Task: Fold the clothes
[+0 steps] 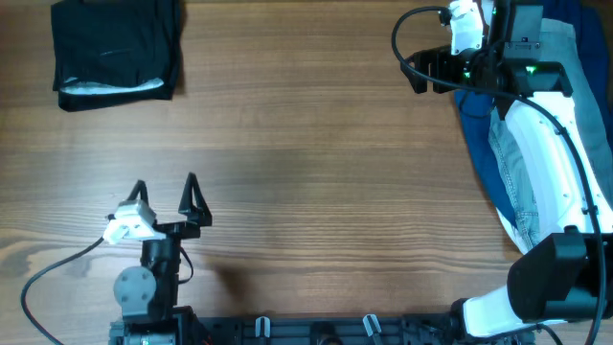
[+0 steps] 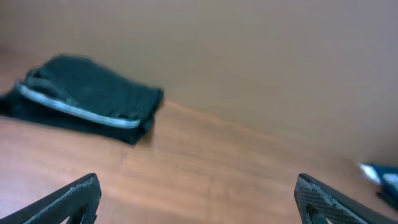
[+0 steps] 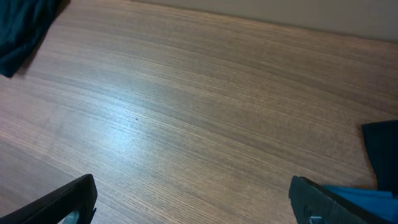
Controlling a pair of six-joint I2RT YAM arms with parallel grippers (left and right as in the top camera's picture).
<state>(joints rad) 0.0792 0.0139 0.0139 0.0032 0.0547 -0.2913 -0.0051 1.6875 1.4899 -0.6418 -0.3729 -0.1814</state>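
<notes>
The black shorts [image 1: 117,43] lie folded at the table's far left corner, a pale waistband showing along their near edge. They also show in the left wrist view [image 2: 87,96] and at the top left of the right wrist view [image 3: 22,28]. My left gripper [image 1: 165,196] [image 2: 198,202] is open and empty over bare wood near the front left. My right gripper [image 1: 419,70] [image 3: 193,202] is open and empty at the far right, just left of the pile. Light-blue jeans [image 1: 512,182] and royal-blue cloth [image 1: 479,125] lie under the right arm.
The wooden table [image 1: 316,172] spans the view. The pile runs along the right edge, and blue cloth [image 3: 373,194] sits by my right gripper's right finger, with a dark piece [image 3: 380,149] above it. A beige wall [image 2: 249,50] stands behind the table.
</notes>
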